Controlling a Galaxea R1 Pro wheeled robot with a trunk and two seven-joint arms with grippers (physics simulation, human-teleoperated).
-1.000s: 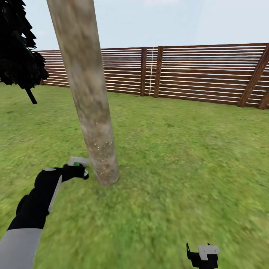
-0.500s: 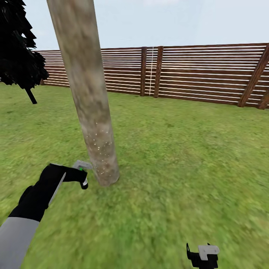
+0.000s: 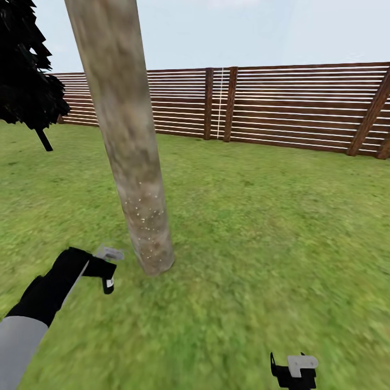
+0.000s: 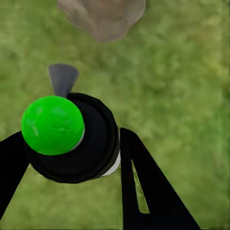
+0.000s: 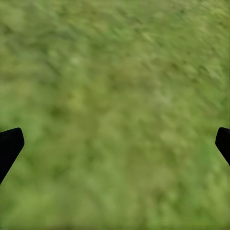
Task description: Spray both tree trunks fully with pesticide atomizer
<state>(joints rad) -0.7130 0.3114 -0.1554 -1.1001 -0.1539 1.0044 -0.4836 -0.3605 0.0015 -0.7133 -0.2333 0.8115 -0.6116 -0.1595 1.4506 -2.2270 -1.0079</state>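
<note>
Head view: the left gripper (image 3: 108, 271) sits low beside the base of a thick tree trunk (image 3: 127, 146), whose lower bark carries white pesticide specks (image 3: 143, 216). The right gripper (image 3: 294, 370) hangs over grass.

Left wrist view: the fingers (image 4: 143, 187) clamp the green-topped pesticide atomizer (image 4: 72, 139), trunk just ahead.

Right wrist view: its fingertips (image 5: 9, 146) stand wide apart above the lawn (image 5: 115, 110).

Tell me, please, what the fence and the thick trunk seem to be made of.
The fence looks like brown stained wood: horizontal slats between thicker posts. The tree trunk looks like rough, matte grey-brown bark, mottled, with white specks low down. Both are simulator renders, so this is appearance only.
</note>
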